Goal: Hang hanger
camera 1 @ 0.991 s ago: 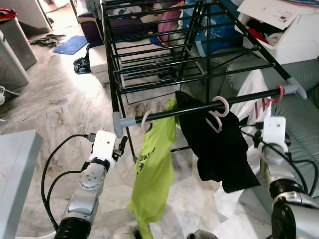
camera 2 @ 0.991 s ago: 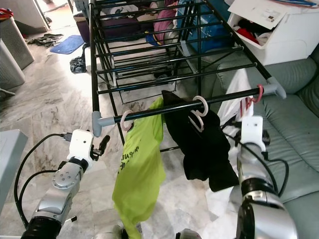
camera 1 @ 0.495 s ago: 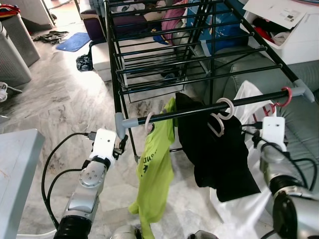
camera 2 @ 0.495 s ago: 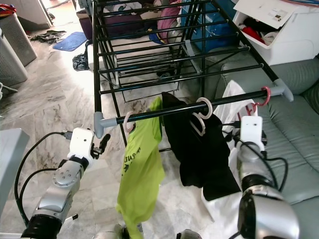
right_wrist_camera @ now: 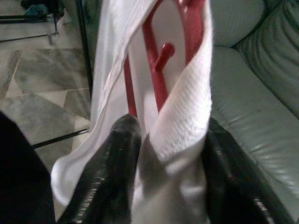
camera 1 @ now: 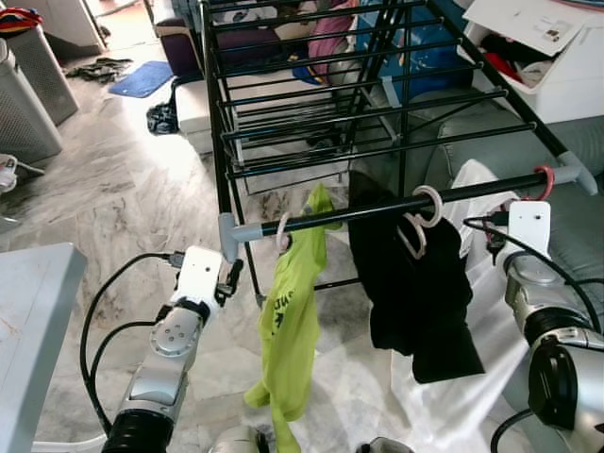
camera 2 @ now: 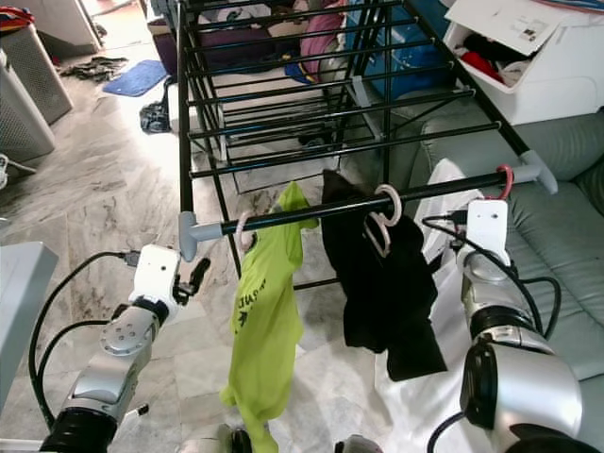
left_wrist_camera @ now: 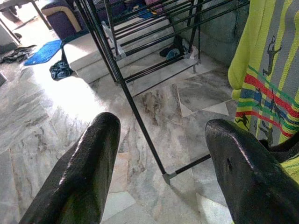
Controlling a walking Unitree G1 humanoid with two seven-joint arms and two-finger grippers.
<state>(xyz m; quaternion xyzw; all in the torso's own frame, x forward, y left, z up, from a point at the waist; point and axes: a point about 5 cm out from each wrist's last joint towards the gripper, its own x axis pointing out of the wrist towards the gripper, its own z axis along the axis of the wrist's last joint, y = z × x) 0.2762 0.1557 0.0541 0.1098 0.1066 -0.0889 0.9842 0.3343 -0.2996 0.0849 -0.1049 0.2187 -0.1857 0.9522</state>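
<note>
On the drying rack's front rail (camera 1: 377, 209), head views show the red hanger (camera 1: 540, 182) hooked near the right end, its white garment (camera 1: 462, 311) draping below, beside a black shirt (camera 1: 411, 274) and a green shirt (camera 1: 294, 311). Left wrist view: left gripper (left_wrist_camera: 163, 163) fingers wide apart, holding nothing. Right wrist view: right gripper (right_wrist_camera: 166, 172) fingers clamp the white cloth and hanger stem.

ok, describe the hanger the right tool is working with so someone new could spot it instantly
Start at the black metal drying rack and follow its front rail to the end beside the grey-green sofa. The red plastic hanger hooks there, carrying a white garment pinched by the right tool. The lime-green shirt and black shirt hang from pale hangers; this hook alone is red.
</note>
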